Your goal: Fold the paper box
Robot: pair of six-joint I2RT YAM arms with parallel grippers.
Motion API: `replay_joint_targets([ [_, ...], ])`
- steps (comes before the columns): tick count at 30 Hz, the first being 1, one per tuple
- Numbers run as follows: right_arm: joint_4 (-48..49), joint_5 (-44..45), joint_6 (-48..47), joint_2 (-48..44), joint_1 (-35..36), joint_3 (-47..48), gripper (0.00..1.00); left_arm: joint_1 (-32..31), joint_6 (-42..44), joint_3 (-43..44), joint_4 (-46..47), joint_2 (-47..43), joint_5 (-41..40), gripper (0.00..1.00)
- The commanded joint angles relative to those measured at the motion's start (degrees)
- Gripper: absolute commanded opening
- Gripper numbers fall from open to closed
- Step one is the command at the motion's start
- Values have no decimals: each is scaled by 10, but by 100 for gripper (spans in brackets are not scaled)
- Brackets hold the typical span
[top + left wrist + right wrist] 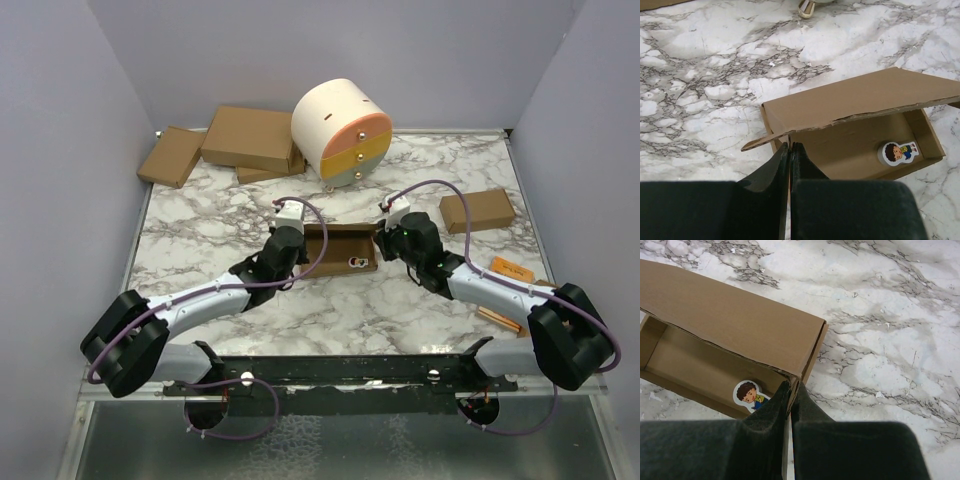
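The paper box [340, 240] lies mid-table as a shallow brown cardboard tray, its lid flap [860, 97] tilted partway over the opening. A small cut-out figure of a boy [896, 152] [749, 394] rests inside. My left gripper [304, 250] [790, 146] is shut on the lid flap's left front corner, with a thin strip of cardboard showing between the fingers. At the other end, my right gripper [383, 246] [791, 385] is shut on the lid flap's right front corner.
A round white cabinet [340, 130] with pink, yellow and green drawers stands at the back. Brown cartons [250, 137] [171, 156] lie at the back left, and a smaller carton [477, 210] at the right. Orange items [510, 268] sit near the right edge.
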Motion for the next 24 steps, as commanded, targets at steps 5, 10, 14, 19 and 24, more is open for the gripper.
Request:
replay_joint_targets([
  [5,-24,-58,10,14,23,9,1,-17,-32,49,-58,20,52,3],
  [10,-23,-52,8,8,23,14,1,-16,-41,40,-59,23,63,3],
  [14,-24,-53,7,9,23,18,1,-17,-43,35,-68,22,64,3],
  [19,-28,-57,6,9,23,14,1,-16,-45,15,-77,14,62,3],
  [24,-31,-58,0,4,23,5,1,-16,-53,-11,-80,-9,71,5],
])
